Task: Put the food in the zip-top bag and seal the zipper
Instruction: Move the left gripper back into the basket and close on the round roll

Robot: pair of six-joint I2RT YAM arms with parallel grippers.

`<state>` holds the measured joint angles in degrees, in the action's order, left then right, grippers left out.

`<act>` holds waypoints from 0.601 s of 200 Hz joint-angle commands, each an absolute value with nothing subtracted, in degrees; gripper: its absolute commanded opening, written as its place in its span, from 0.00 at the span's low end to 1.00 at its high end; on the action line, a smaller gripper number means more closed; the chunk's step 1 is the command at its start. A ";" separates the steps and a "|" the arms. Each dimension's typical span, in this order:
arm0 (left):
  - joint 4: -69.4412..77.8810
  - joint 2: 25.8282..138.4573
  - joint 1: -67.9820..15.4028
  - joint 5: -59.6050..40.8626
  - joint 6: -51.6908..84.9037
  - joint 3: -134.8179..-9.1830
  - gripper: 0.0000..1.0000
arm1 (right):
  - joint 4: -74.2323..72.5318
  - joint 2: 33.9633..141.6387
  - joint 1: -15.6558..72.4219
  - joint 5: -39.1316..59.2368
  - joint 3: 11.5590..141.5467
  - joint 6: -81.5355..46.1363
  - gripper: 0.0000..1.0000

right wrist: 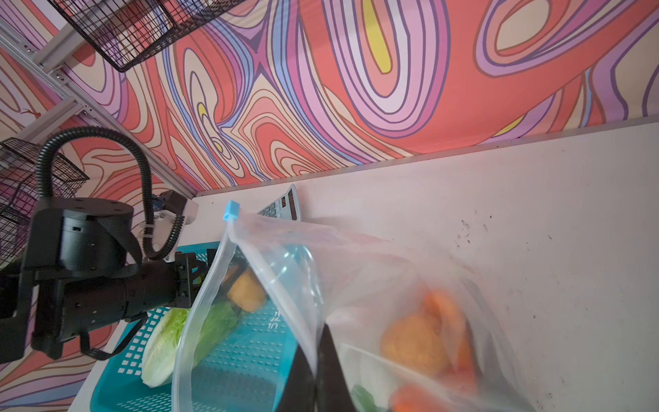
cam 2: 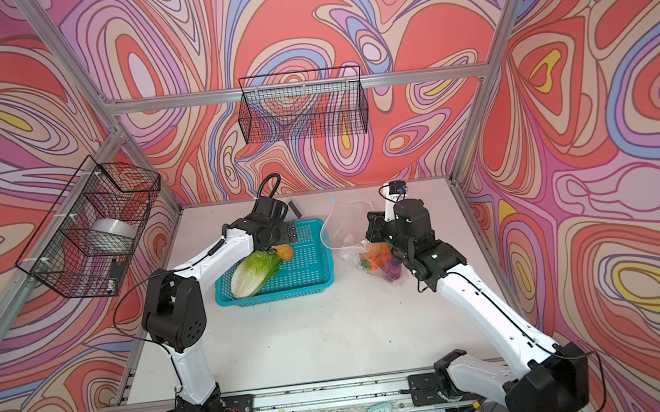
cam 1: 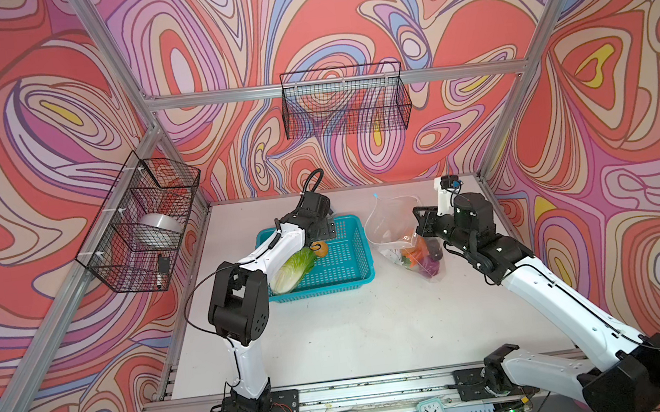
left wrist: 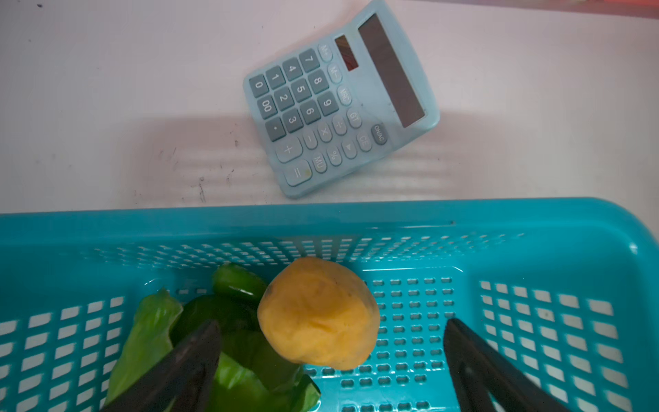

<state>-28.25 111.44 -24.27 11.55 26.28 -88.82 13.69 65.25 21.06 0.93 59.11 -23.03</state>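
The zip-top bag (cam 1: pixel 388 217) stands on the tabletop (cam 1: pixel 354 330), just right of the teal basket (cam 1: pixel 352 271) in both top views, with its mouth gaping toward the basket. I record the zipper strip (right wrist: pixel 199 303) as unsealed. Its light-blue slider (right wrist: pixel 231 209) sits at the raised far end of the mouth.

The right gripper (right wrist: pixel 315 374) has its fingers clenched on the bag's clear film beside the open mouth. Lying low in the bag are an orange carrot (cam 1: pixel 417 254) and a purple piece (cam 1: pixel 431 267). The right wrist view adds a rounded orange piece (right wrist: pixel 413 342), too blurred for me to identify.

The left gripper (left wrist: pixel 331 323) is above the basket with its fingers released and spread wide. A tan potato (left wrist: pixel 317 314) lies below them, and I see a gap on either side of it. One finger (left wrist: pixel 185 364) hangs over the green leaves of the napa cabbage (cam 1: pixel 291 271). The cabbage lies along the basket's left side, white stem toward the near corner. A dark green piece (left wrist: pixel 239 283) rests against the potato on the far side of the cabbage leaves.

A pale blue calculator (left wrist: pixel 338 103) lies face up on the tabletop just beyond the basket's far wall.
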 commanded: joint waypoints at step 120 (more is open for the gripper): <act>-31.57 121.57 -23.12 -4.62 28.30 -95.72 1.00 | 13.71 64.78 20.79 0.49 59.15 -22.75 0.00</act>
